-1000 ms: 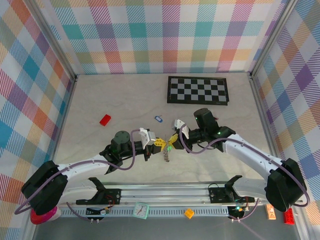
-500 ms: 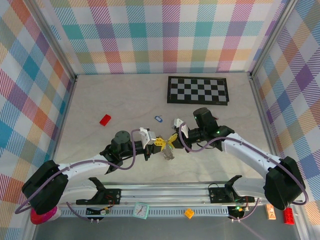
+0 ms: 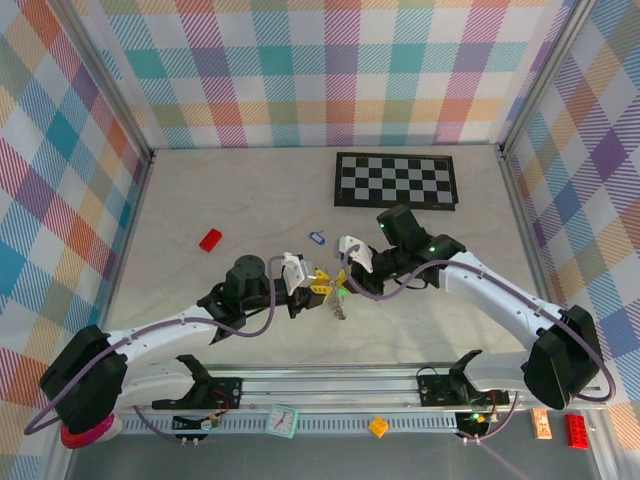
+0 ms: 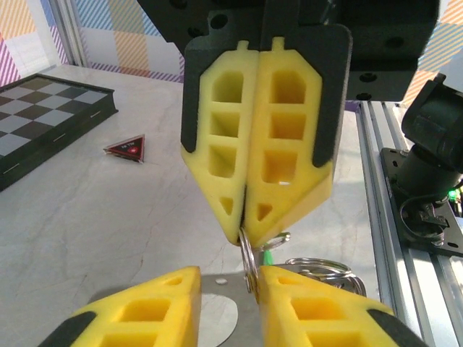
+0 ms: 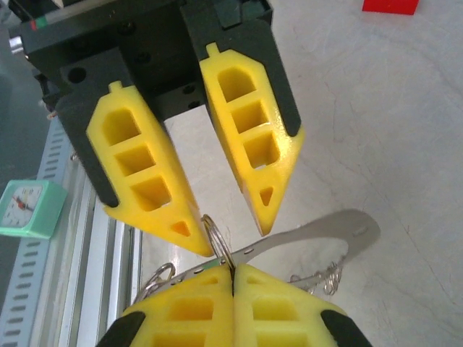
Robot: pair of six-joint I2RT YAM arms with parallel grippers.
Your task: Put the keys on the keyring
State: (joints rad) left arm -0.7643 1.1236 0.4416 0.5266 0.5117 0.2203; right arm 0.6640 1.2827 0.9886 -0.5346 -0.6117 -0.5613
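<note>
Little looks done yet. The right gripper [image 4: 242, 233] has its jaws together, clamped on the keyring [image 5: 217, 244], which hangs between the two grippers at mid-table, towards the near edge. The left gripper [image 5: 235, 237] faces it with jaws apart, one on each side of the ring, gripping nothing. The blue key [image 3: 317, 238] lies alone on the table just beyond them, not threaded. The green key [image 4: 268, 256] shows beside the ring; whether it is on, I cannot tell.
</note>
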